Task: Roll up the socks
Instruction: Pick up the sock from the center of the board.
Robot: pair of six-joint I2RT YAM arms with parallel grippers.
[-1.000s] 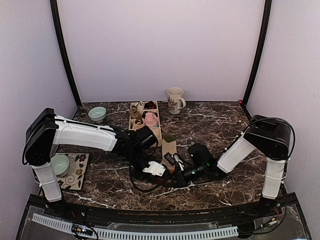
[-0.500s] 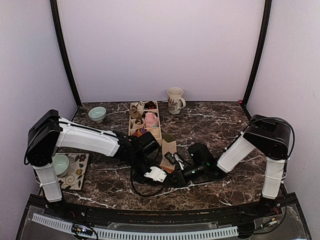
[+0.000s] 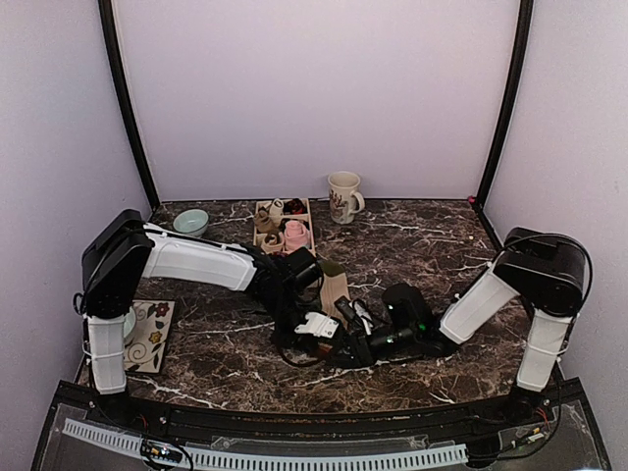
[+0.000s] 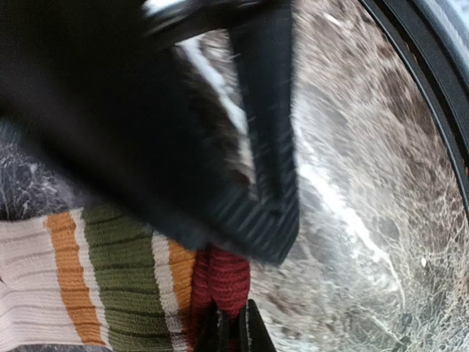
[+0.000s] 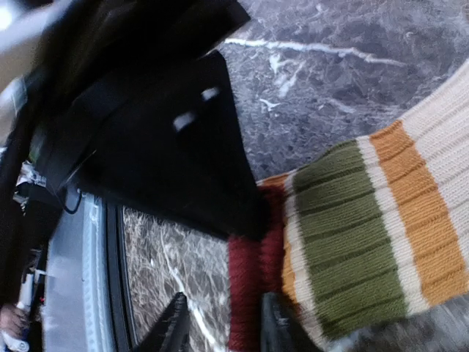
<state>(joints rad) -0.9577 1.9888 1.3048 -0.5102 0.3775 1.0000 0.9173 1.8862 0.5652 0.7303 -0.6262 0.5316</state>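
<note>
A striped sock (image 3: 333, 286) lies flat at the table's middle, with maroon, orange and yellow-green bands. In the left wrist view its maroon end (image 4: 222, 277) is pinched between my left gripper's (image 4: 234, 326) closed fingers. My right gripper (image 5: 224, 319) is open, with the sock's maroon edge (image 5: 251, 282) between its fingers and bare table beside one of them. In the top view both grippers meet at the sock's near end, left (image 3: 320, 330) and right (image 3: 350, 332). The other socks are hidden or too small to tell.
A wooden divided tray (image 3: 264, 210) with a pink bundle (image 3: 295, 234) and small dark bundles stands behind. A cream mug (image 3: 343, 196) is at the back. A teal bowl (image 3: 191, 223) is back left. A floral mat (image 3: 149, 337) lies left.
My left arm has swung to the right and stretched toward the middle, carrying its gripper rightward at the sock's near end. My right gripper has shifted slightly right as well.
</note>
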